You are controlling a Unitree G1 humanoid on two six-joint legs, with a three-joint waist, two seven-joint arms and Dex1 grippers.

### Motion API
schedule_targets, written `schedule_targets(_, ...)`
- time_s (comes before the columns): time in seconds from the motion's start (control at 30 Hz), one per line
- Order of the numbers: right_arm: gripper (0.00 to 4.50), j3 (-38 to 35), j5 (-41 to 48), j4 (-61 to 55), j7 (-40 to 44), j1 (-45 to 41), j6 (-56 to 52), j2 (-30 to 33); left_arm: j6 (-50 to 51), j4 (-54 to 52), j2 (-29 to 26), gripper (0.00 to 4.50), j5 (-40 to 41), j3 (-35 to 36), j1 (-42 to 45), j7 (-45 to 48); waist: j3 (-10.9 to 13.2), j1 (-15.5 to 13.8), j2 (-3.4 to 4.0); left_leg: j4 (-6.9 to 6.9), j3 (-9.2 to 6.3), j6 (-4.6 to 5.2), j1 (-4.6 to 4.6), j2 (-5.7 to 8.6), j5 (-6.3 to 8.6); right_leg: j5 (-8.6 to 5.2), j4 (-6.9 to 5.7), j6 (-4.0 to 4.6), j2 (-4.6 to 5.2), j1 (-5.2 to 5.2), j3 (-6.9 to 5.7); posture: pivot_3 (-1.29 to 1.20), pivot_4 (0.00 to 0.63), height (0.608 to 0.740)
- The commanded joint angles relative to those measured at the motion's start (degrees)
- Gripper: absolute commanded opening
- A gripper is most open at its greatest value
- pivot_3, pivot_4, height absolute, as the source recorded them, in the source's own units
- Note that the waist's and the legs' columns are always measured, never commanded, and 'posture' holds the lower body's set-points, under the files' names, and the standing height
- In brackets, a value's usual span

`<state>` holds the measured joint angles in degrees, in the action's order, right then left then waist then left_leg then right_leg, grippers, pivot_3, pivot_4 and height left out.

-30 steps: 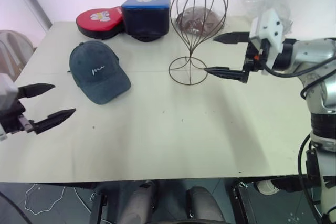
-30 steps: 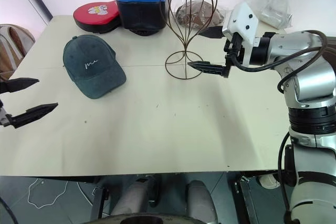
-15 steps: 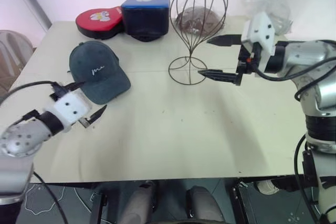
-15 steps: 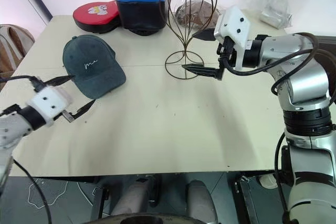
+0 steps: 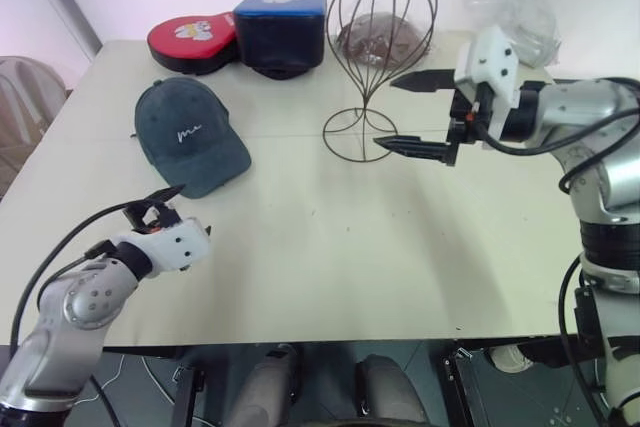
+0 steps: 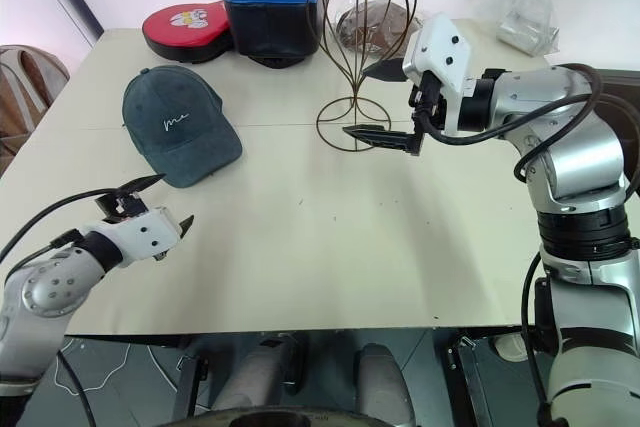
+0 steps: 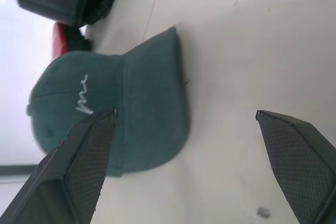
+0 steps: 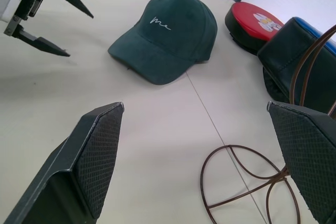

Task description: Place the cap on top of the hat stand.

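- My left gripper (image 5: 172, 209) is wide open and holds nothing. It hangs just over the table (image 5: 330, 247), near the front edge.
- The cap (image 5: 189, 134) lies flat on the table, a little way in front of my left gripper. They are not touching. Its brim points toward me, and the white writing is on its front.
- My right gripper (image 5: 405, 112) is wide open too, with nothing in it. It is up in the air, just beside the stand (image 5: 375, 52), on its right.
- The stand is upright in the middle of the table, toward the back. Nothing sits on its top.
- The cap and the stand are well apart.
- Behind the cap, at the back edge, are a red case (image 5: 192, 41) and a blue case (image 5: 281, 25), side by side.
- A brown thing (image 5: 377, 39) lies behind the stand.
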<state>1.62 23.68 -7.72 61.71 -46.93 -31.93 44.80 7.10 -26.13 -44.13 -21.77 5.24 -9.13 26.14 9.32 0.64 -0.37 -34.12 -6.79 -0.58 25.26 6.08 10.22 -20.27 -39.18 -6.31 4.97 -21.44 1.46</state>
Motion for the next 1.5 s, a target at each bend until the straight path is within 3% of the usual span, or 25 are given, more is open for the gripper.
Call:
schedule_targets(0.03, 4.47, -0.7, 0.7, -2.0, -0.2, -1.6, 0.2, -0.2, -0.1, 1.2, 1.0, 4.50, -6.2, -2.3, 0.4, -3.1, 0.0, 0.0, 0.00, 0.00, 0.00, 0.00, 0.00, 0.00, 0.00, 0.00, 0.00, 0.00, 0.00, -0.01, 0.00, 0.00, 0.150, 0.740)
schedule_targets(0.6, 4.47, -1.3, 0.9, -3.6, -0.9, -1.5, -1.4, 0.3, 2.9, 14.1, 6.4, 4.50, -17.1, -8.4, 9.8, -10.1, 0.0, 0.0, 0.02, -0.04, -0.04, 0.00, -0.01, 0.02, 0.00, 0.01, -0.08, -0.01, -0.01, 0.00, -0.05, 0.00, 0.150, 0.740)
schedule_targets(1.5, 4.47, -1.9, 1.2, -4.6, -1.4, -1.5, -2.6, 1.0, 2.1, 30.0, 8.9, 4.50, -18.1, -9.8, 15.8, -20.1, -0.1, 0.1, 0.10, -0.07, -0.04, 0.00, -0.06, 0.01, -0.01, 0.01, -0.23, -0.01, -0.03, -0.02, -0.04, 0.00, 0.150, 0.740)
